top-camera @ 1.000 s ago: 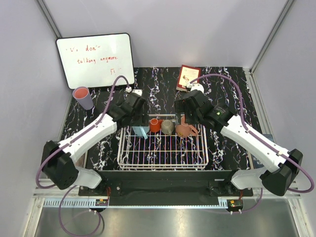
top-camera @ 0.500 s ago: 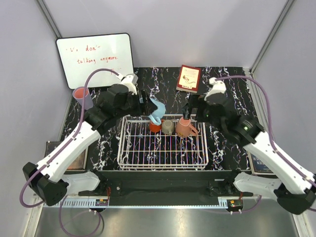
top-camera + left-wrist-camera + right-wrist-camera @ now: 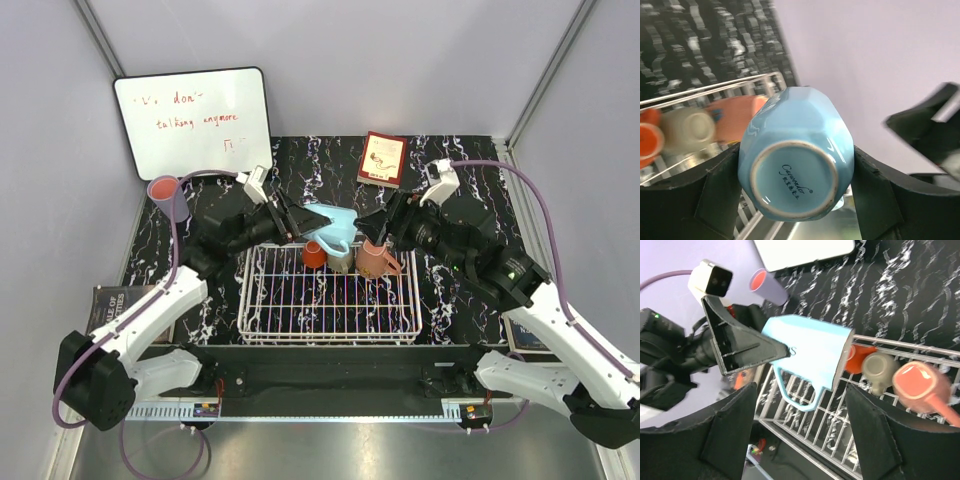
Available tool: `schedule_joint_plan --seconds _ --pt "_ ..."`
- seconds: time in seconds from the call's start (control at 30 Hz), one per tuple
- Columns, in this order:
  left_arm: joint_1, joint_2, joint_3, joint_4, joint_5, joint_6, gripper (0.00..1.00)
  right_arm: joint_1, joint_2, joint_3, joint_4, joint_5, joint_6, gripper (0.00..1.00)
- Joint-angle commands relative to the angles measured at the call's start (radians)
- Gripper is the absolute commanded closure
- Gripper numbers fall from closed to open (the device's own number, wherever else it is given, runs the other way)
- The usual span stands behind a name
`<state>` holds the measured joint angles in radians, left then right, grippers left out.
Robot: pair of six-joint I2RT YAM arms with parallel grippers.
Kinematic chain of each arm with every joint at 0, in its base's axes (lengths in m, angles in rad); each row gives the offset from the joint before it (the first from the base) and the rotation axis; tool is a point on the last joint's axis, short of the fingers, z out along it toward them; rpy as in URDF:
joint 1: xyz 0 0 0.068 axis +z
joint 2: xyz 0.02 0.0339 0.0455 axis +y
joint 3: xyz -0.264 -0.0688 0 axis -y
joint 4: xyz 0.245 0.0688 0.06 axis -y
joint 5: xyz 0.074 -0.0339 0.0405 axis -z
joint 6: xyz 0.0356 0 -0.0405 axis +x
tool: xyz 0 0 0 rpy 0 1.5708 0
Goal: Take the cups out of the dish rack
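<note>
A: Where's the light blue mug now?
B: Up out of the dish rack, lying sideways above its far edge, clamped in the left gripper. The right gripper has lifted too, fingers spread and empty, facing it.

White-shelled left arm and right arm with black joints, bolted to a black base rail, purple cables looping above that rail, white wrist camera box, matte black wedge-fingered left gripper, right gripper.
</note>
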<state>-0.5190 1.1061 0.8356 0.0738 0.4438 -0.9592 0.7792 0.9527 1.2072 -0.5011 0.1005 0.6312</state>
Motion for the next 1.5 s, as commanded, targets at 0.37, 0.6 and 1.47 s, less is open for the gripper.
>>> schedule_joint_plan --seconds 0.37,0.6,1.47 --pt "0.02 -0.049 -0.131 0.741 0.151 -0.355 1.0 -0.003 -0.051 -0.081 0.196 -0.171 0.134 0.17" --pt "0.005 -0.075 -0.161 0.781 0.179 -0.381 1.0 -0.006 -0.019 -0.06 0.253 -0.18 0.108 0.17" --pt "-0.016 0.008 -0.145 0.859 0.331 -0.408 1.0 -0.024 0.068 -0.047 0.372 -0.519 0.137 0.62"
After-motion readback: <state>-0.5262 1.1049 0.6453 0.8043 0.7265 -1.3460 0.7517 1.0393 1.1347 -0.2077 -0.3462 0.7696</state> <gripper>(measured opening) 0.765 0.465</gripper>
